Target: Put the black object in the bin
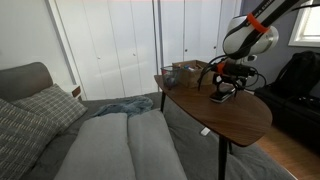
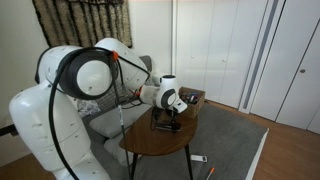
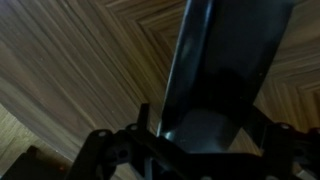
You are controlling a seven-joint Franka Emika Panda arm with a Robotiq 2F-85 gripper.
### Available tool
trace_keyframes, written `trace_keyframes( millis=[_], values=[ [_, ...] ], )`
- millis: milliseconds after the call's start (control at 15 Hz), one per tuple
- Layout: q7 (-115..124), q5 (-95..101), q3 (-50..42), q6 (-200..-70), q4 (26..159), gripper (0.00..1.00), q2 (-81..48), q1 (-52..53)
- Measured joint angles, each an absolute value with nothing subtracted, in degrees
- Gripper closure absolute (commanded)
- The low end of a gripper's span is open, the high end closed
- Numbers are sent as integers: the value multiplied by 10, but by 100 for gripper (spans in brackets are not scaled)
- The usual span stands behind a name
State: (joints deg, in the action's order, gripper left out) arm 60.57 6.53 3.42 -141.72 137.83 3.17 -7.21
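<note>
pincer [image 1: 224, 90] seems to be closing on the black object [image 3: 215, 70] at the wooden table [image 1: 245, 118].

black object [image 3: 215, 70] blurred, cut off at the wrist view's top edge, bin [image 1: 183, 72] tiny and indistinct, jaws' hold unclear

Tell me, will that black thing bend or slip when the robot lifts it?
Probably stiff: the black object shows long straight edges. Possibly slippery, since its face looks glossy. Being flat, it likely won't roll on the table.
</note>
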Motion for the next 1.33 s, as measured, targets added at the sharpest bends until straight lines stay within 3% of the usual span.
trace_keyframes(
  millis=[133,800,867,1067,1133,1333],
  values=[
    [606,65,31,-1416,1373,53,24,-69],
    [611,161,49,-1403,1349,54,122,-36],
    [619,189,59,-1394,1336,29,137,-37],
    [620,198,77,-1354,1297,29,154,-35],
    [620,198,78,-1352,1293,54,154,-35],
    [622,206,78,-1354,1293,54,151,-36]
  ],
)
